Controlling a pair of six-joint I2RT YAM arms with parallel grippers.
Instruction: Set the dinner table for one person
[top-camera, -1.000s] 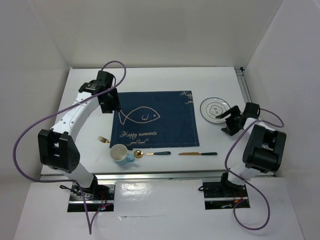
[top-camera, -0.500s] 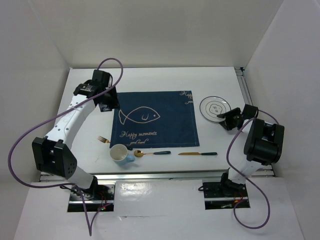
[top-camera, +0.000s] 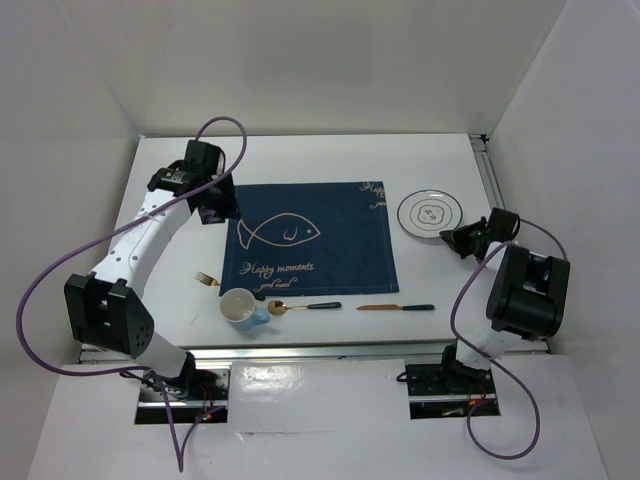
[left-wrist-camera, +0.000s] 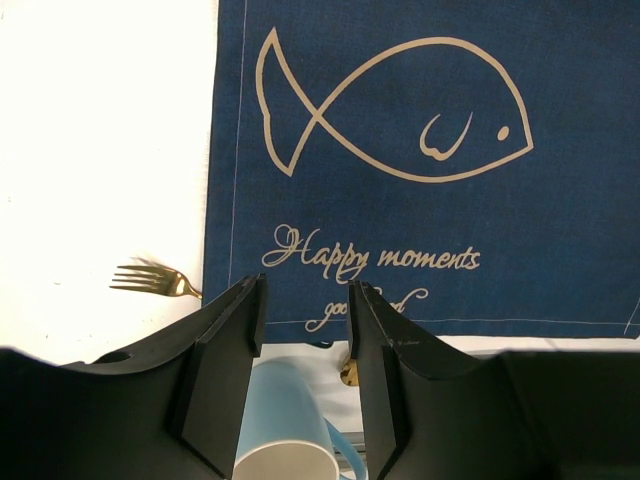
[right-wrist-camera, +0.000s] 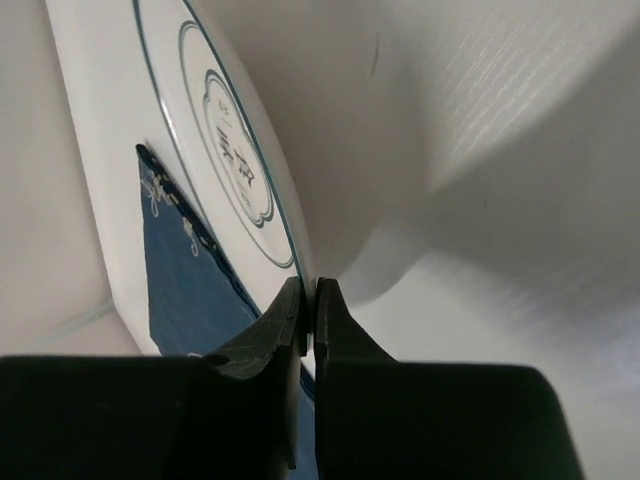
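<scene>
Now, on white worktop (top-camera: 300, 160) filling mid-frame, off blue placemat (top-camera: 310, 238) toward upper right: plate (top-camera: 430, 212), rim just clamped by right fingers (right-wrist-camera: 270, 340), wide apart a second ago. Likely to be let go again beside placemat. Upper left, left fingers (left-wrist-camera: 225, 370) apart, empty.

White rectangular table, flat and level.
The large plain white tabletop of the table (top-camera: 300, 160) fills the middle of the top view, its long sides running left to right. Its far and side edges sit close against plain white walls (top-camera: 330, 70). A silver metal rail (top-camera: 489, 178) runs along its right edge. In the left wrist view its surface (left-wrist-camera: 100, 150) shows as smooth, unmarked white.
</scene>
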